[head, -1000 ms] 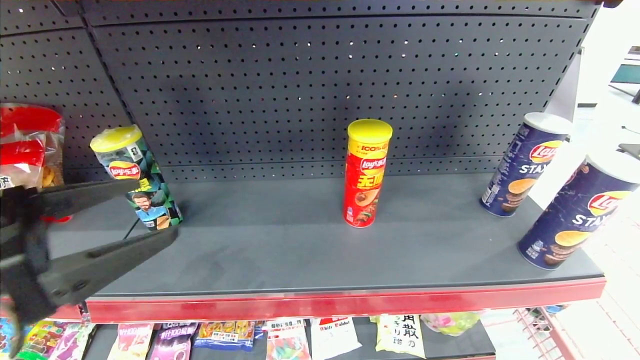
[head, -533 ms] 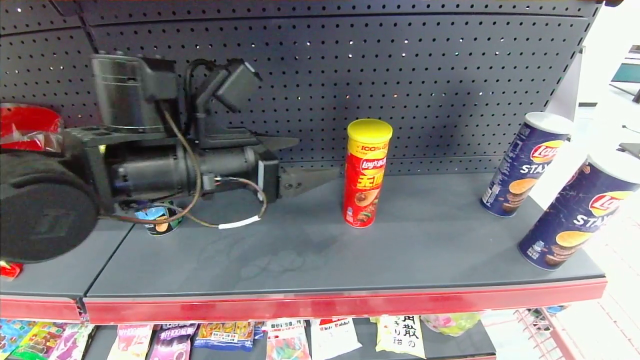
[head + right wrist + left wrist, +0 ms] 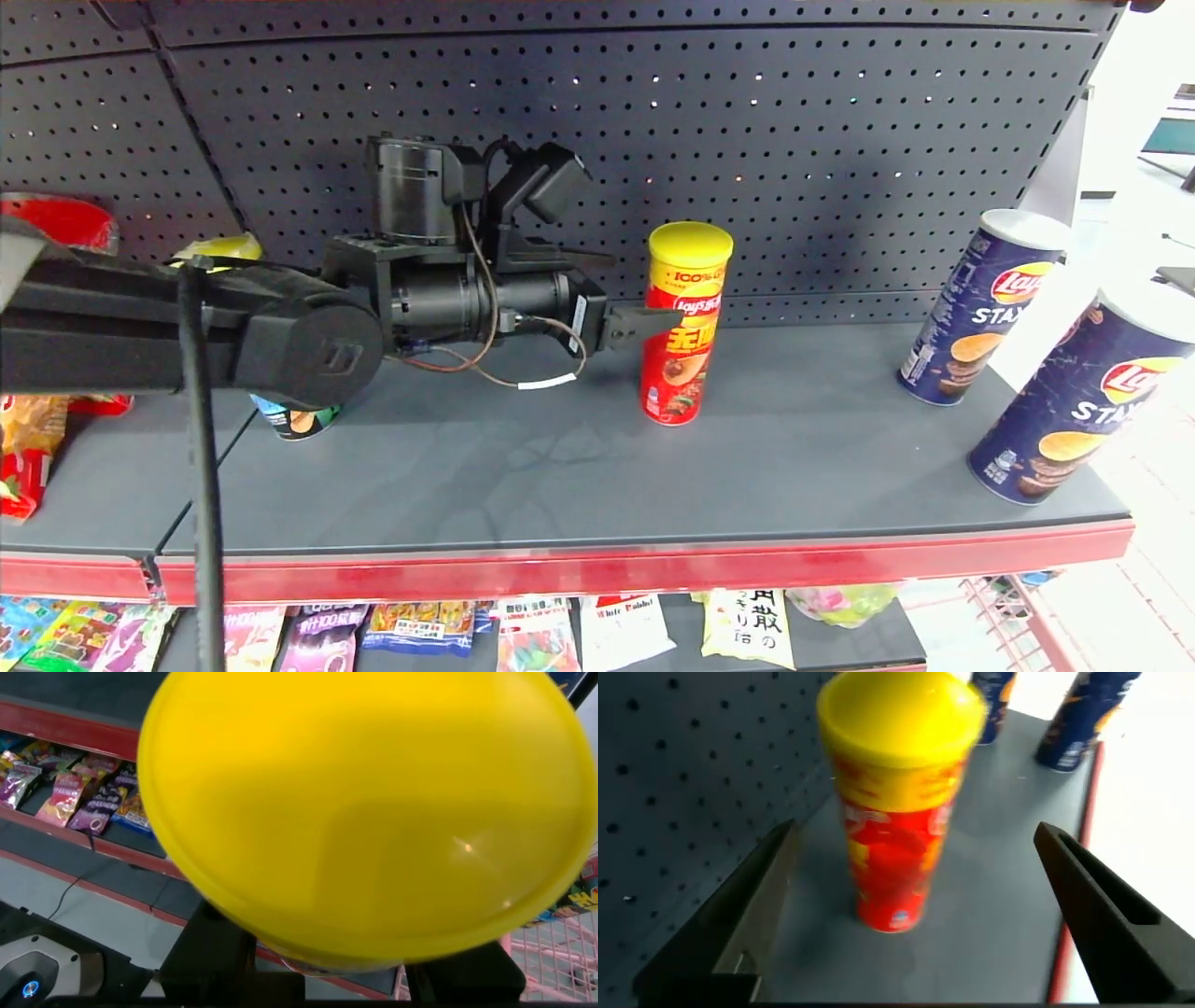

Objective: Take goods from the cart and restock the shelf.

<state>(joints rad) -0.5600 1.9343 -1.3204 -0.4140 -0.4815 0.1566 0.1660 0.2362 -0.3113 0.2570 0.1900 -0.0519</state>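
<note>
A red chips can (image 3: 684, 327) with a yellow lid stands upright at the middle of the grey shelf (image 3: 523, 485). My left gripper (image 3: 649, 291) reaches in from the left at the can's mid height, open, one fingertip just beside the can. In the left wrist view the same can (image 3: 896, 849) stands just ahead of the gap between the wide-spread fingers (image 3: 738, 924). In the right wrist view a yellow-lidded can (image 3: 374, 812) sits close under the camera, held between the right gripper's dark fingers (image 3: 210, 961).
A green patterned can (image 3: 299, 420) stands partly behind my left arm. Two blue cans (image 3: 980, 313) (image 3: 1083, 397) stand at the shelf's right end. Snack bags (image 3: 37, 448) lie at the far left, more bags (image 3: 532, 635) hang below the red shelf lip (image 3: 653, 565).
My left arm has swung from the left across the shelf and rightward, bringing its open gripper beside the red can. The cans have not moved.
</note>
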